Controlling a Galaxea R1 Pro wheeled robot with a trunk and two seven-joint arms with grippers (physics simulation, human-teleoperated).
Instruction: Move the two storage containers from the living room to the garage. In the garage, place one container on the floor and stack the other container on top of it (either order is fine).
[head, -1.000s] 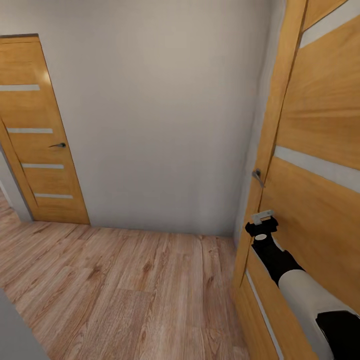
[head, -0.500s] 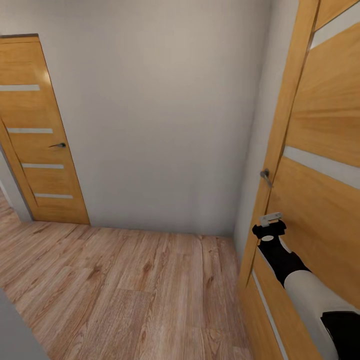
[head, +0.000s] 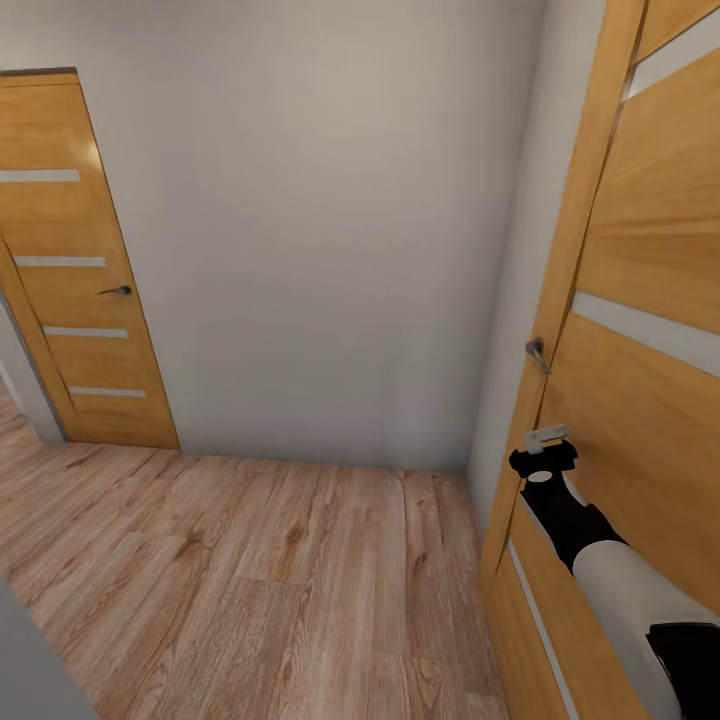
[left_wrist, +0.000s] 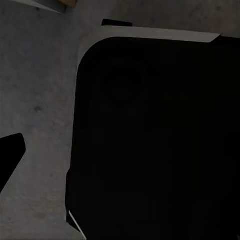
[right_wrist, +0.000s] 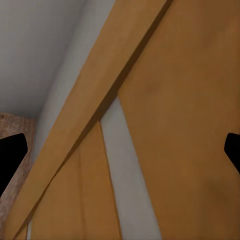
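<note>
Running off the right edge: near door (head: 640, 300); hiding its fingers behind the wrist: right hand (head: 543, 447).

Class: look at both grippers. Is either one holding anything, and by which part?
Nothing is held. The right gripper is open against the wooden door; the left gripper's state cannot be told.

Close against a wooden door (right_wrist: 170, 125), dark fingers (right_wrist: 10, 157) spread wide beside its pale strip (right_wrist: 125, 175).

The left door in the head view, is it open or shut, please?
Shut: the left door sits flush in its frame, its handle level.
</note>
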